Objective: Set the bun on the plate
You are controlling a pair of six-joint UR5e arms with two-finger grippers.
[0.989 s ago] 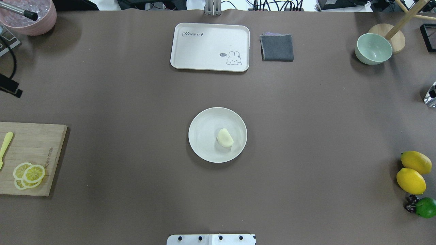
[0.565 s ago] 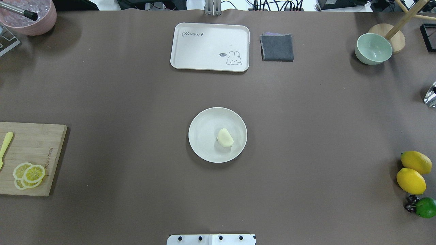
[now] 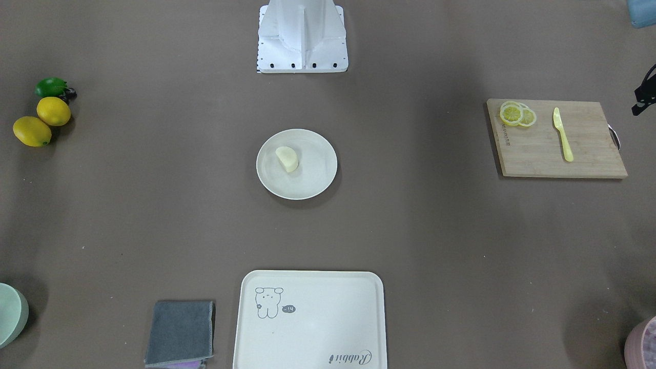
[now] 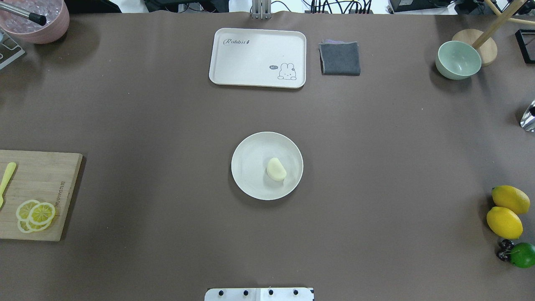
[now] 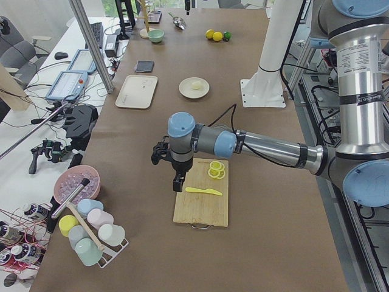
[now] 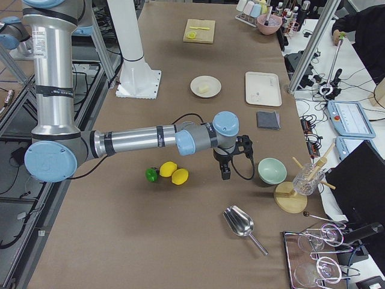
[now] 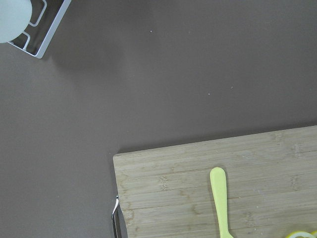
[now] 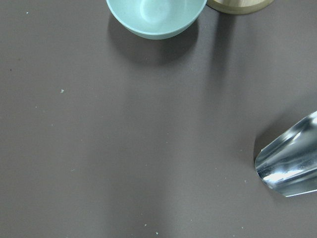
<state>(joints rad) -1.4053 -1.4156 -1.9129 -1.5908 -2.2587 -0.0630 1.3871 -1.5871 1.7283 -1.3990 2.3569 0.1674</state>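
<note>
The bun (image 4: 276, 169), a small pale cream lump, lies on the round off-white plate (image 4: 250, 167) in the middle of the table, toward the plate's near right. It also shows in the front view as the bun (image 3: 287, 159) on the plate (image 3: 319, 171). My left gripper (image 5: 177, 182) hangs over the far edge of the cutting board, far from the plate. My right gripper (image 6: 225, 173) hangs near the green bowl, also far from the plate. I cannot tell whether either is open or shut. Neither shows in the overhead view.
A cream tray (image 4: 257, 57) and a grey cloth (image 4: 340, 58) lie at the back. A green bowl (image 4: 458, 59) stands at the back right. A cutting board (image 4: 42, 184) with lemon slices (image 4: 35, 214) is at the left. Two lemons (image 4: 505, 211) and a lime (image 4: 522, 255) are at the right. A metal scoop (image 6: 240, 223) lies nearby.
The dark tip of the left gripper at the overhead view's left edge has moved out of the frame. The bun and plate have not moved.
</note>
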